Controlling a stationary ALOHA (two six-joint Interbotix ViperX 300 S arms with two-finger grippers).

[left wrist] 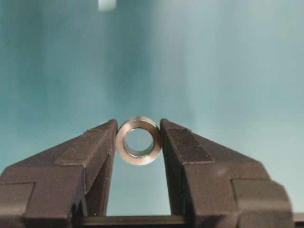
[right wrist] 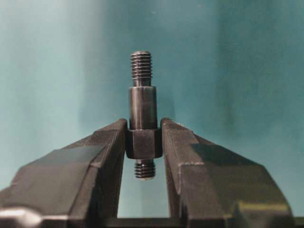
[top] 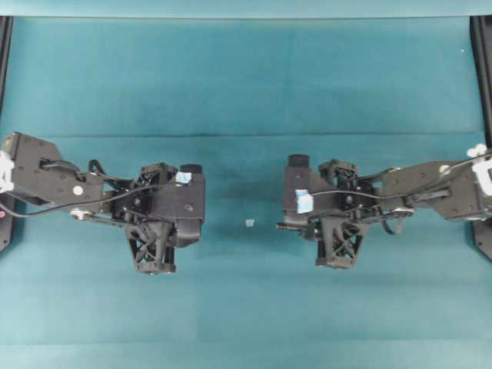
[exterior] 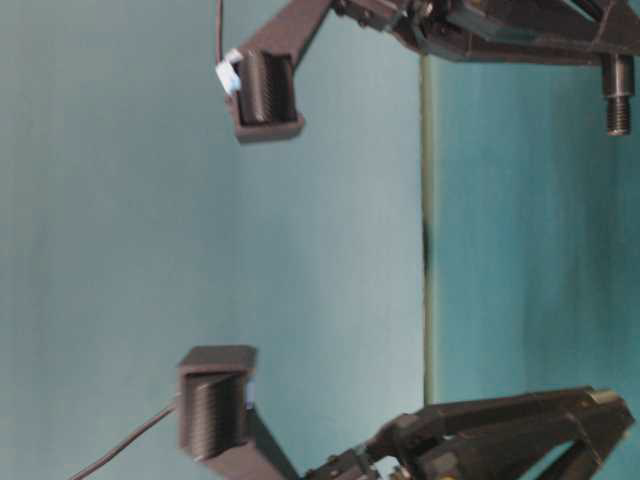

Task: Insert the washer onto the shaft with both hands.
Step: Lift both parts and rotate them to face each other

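Washer (left wrist: 138, 140) pinched in left tool (left wrist: 138, 142); shaft (right wrist: 142, 114) pinched in right tool (right wrist: 144, 145); teal cloth surface (top: 246, 84).

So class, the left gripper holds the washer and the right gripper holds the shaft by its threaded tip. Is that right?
Not quite. The left gripper does hold the washer, but the right gripper clamps the shaft by its wide hexagonal section, not the threaded tip, which stands free above the fingers. The right wrist view shows it.
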